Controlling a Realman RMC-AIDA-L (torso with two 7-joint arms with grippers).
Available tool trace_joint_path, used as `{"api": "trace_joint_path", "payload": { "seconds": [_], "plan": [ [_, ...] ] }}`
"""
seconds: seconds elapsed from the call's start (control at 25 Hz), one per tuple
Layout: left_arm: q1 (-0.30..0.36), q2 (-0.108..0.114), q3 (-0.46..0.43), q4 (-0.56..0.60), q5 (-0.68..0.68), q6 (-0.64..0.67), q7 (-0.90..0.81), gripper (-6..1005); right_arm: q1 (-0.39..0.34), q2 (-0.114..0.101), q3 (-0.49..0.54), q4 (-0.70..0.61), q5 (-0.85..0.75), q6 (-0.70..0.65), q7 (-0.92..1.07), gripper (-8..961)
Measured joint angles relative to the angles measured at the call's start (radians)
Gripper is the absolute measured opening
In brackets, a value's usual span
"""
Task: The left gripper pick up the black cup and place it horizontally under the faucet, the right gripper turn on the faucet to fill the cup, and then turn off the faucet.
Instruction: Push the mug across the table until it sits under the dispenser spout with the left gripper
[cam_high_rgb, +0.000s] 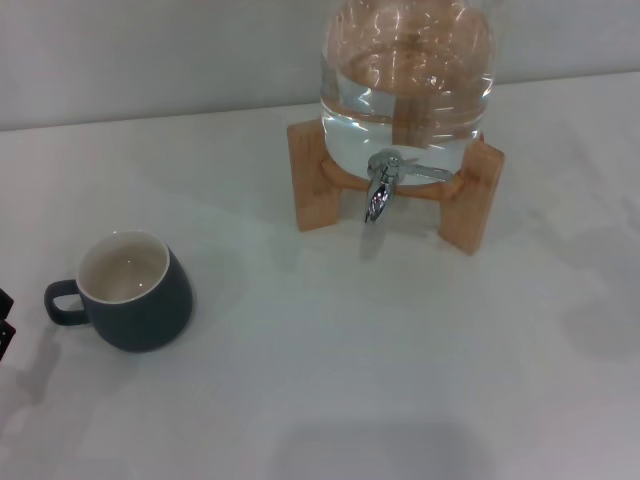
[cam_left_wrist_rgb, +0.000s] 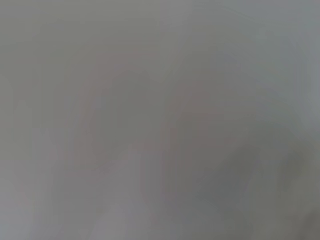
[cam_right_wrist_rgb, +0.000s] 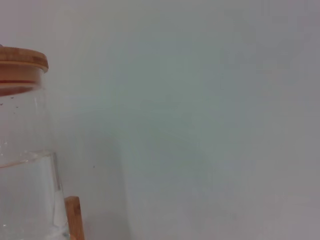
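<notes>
Black cup (cam_high_rgb: 132, 292) sits upright near-left, faucet (cam_high_rgb: 383, 186) far; only right wrist shows jar lid (cam_right_wrist_rgb: 21, 65). Left hand (cam_high_rgb: 5, 325) barely visible, can't tell its grip.

Soft even light, faint shadows on the table (cam_high_rgb: 350, 380); left wrist view wholly blurred

black cup (cam_high_rgb: 135, 290) left of faucet (cam_high_rgb: 381, 190)

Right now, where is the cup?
In the head view, the cup stands upright on the table's left side, well apart from the faucet, with the left claw just beside its handle.
</notes>
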Motion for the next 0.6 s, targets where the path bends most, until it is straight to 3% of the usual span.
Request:
{"api": "trace_joint_path", "payload": {
  "seconds": [0.6],
  "plan": [
    [-0.027,0.001,0.006,-0.04,0.007,0.135,0.0,682,0.002,0.0,0.0,0.0,0.0,-0.001,0.0,854]
  ]
}}
